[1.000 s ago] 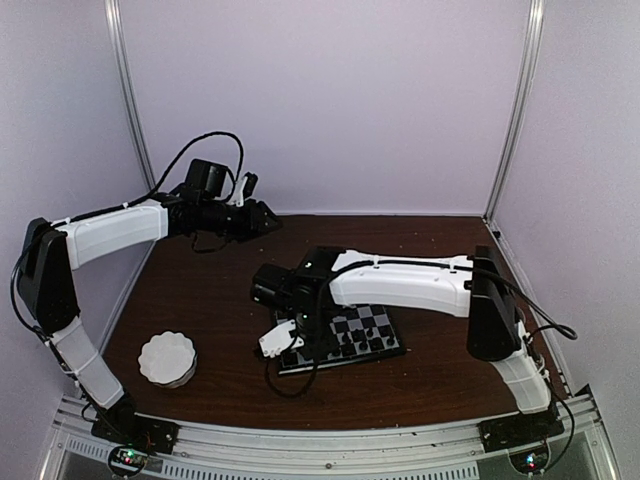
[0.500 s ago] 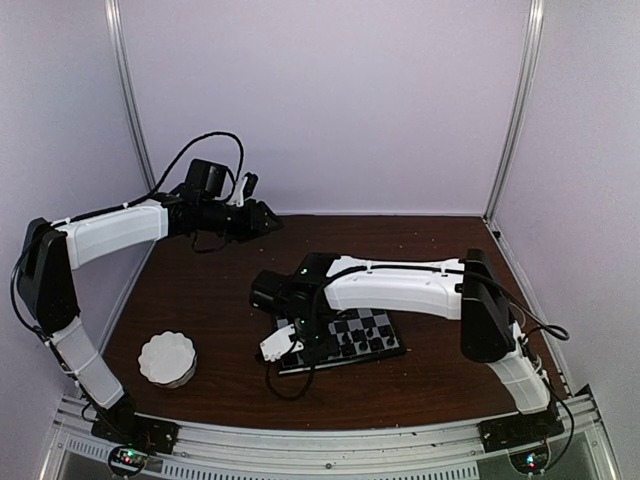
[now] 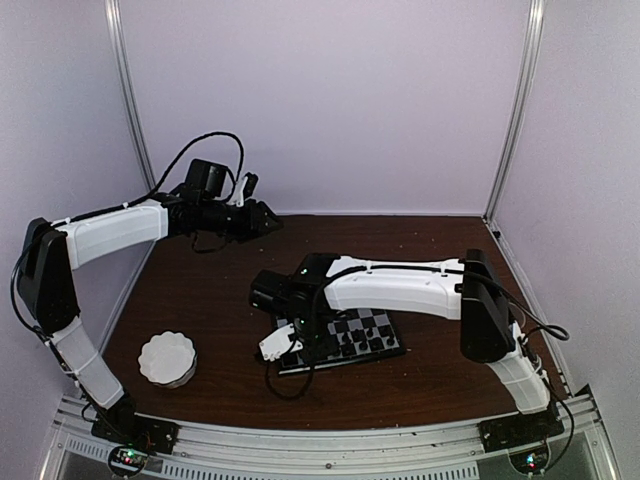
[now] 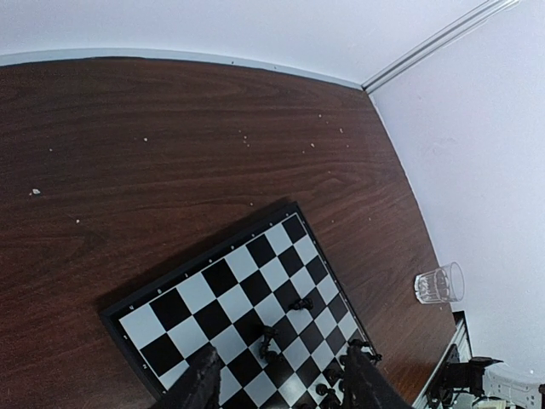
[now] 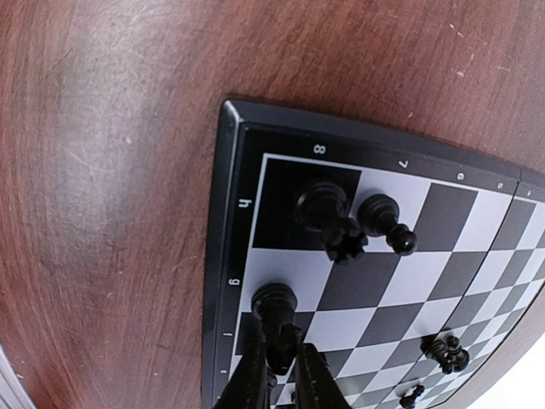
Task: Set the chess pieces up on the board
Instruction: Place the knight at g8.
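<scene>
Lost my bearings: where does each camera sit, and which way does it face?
Top external: above and behind the bases, looking down at the table; left arm, right arm, board and dish show.
Left wrist: on the raised left arm, looking down on the board; its open jaws at the bottom edge.
Right wrist: low over the board's corner; its jaws flank a piece.
Shared: all three see the board.

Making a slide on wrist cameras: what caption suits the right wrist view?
Right gripper straddling a black chess piece at the chessboard edge, two more pieces standing near the corner.
</scene>
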`<state>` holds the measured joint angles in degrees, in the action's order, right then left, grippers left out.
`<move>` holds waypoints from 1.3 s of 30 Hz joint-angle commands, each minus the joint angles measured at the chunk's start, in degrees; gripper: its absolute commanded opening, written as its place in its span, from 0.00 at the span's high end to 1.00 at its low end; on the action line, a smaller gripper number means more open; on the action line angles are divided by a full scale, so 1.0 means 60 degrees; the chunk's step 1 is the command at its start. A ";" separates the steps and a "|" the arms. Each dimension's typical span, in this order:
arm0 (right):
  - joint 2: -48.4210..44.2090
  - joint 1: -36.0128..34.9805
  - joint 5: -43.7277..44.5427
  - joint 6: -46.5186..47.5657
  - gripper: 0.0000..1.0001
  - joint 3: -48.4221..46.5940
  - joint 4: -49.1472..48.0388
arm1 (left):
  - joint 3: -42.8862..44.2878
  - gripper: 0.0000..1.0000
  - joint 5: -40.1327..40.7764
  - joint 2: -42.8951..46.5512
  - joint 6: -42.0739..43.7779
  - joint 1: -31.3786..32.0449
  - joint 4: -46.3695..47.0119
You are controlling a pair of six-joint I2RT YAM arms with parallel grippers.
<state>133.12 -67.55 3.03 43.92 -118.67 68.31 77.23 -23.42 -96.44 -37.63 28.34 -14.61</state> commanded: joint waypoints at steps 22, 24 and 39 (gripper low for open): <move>0.0175 -0.0066 -0.0173 -0.0013 0.95 -0.0246 -0.0242 | -0.0085 0.50 -0.0255 -0.0128 -0.0077 -0.0006 0.0458; 0.0184 -0.0072 -0.0174 -0.0011 0.94 -0.0246 -0.0235 | -0.0084 0.50 -0.0259 -0.0141 -0.0085 -0.0006 0.0451; -0.0009 -0.0067 -0.0109 -0.0105 0.84 -0.0220 -0.0283 | -0.0084 0.50 -0.0325 -0.0170 -0.0113 -0.0006 0.0460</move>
<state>133.23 -67.55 2.35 43.55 -118.91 67.18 77.23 -24.49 -96.90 -38.04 28.34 -14.57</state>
